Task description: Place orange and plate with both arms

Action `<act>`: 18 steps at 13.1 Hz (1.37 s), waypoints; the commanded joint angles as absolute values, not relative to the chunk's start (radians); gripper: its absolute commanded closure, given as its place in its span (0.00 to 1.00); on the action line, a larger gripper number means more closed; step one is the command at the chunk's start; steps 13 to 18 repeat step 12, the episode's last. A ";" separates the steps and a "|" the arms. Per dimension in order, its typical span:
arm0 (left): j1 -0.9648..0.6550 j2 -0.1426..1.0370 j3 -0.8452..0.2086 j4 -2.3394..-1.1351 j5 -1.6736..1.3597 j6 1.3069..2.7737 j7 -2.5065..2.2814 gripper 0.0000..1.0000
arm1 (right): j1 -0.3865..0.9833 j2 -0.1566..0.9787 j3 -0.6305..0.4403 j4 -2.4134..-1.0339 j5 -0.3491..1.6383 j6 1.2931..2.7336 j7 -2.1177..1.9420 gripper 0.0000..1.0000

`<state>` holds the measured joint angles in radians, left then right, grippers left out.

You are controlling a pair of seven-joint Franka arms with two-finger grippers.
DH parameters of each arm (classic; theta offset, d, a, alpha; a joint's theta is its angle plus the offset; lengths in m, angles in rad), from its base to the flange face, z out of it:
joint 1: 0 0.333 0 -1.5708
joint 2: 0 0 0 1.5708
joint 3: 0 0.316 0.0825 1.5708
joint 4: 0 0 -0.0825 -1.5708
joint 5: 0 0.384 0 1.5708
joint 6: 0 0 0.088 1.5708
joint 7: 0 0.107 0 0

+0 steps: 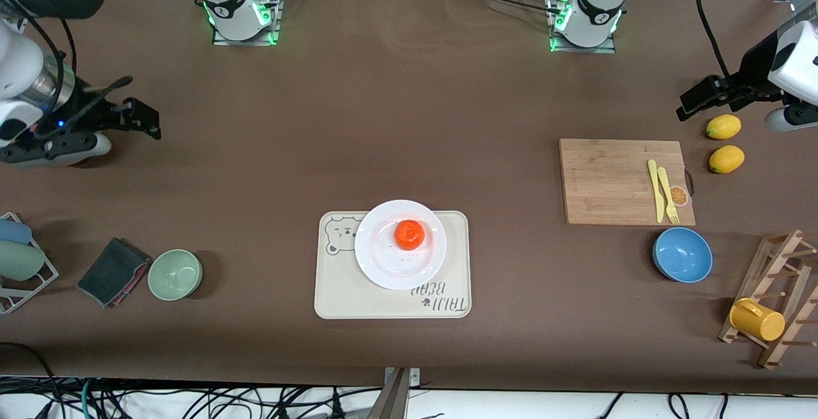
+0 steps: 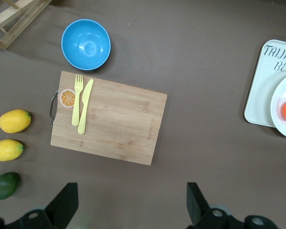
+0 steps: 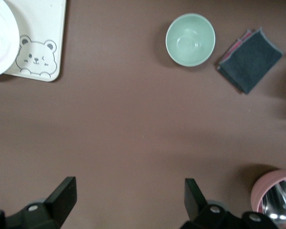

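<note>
Your cream tray (image 1: 345,297) lies on the brown table (image 1: 409,119); on it sits the plate (image 1: 383,266), holding the orange (image 1: 409,234). Both grippers, left (image 1: 703,96) and right (image 1: 137,115), hang wide open, empty, well apart from the tray.

— What do the surfaces look like from up here?

— My desk (image 1: 409,119) wears a matt brown cloth-like cover. The plate (image 1: 383,259) is glossy white, the orange (image 1: 409,234) dimpled, the cream tray (image 1: 390,301) smooth and dull.

— And toward my left arm's end?

— A grained wooden cutting board (image 1: 607,182), a yellow plastic-looking fork (image 1: 668,197) and knife (image 1: 655,190), a glossy blue bowl (image 1: 682,255), a wooden rack (image 1: 783,294).

— The other end?

— A smooth pale green bowl (image 1: 175,274), a dark folded cloth (image 1: 114,271).
</note>
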<state>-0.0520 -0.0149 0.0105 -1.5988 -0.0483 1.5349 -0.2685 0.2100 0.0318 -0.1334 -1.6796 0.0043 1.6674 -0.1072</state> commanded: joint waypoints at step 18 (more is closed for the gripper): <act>-0.049 -0.005 0.011 -1.574 -0.023 1.525 -0.264 0.00 | 0.021 -0.049 -0.046 -1.720 0.040 1.640 -0.104 0.00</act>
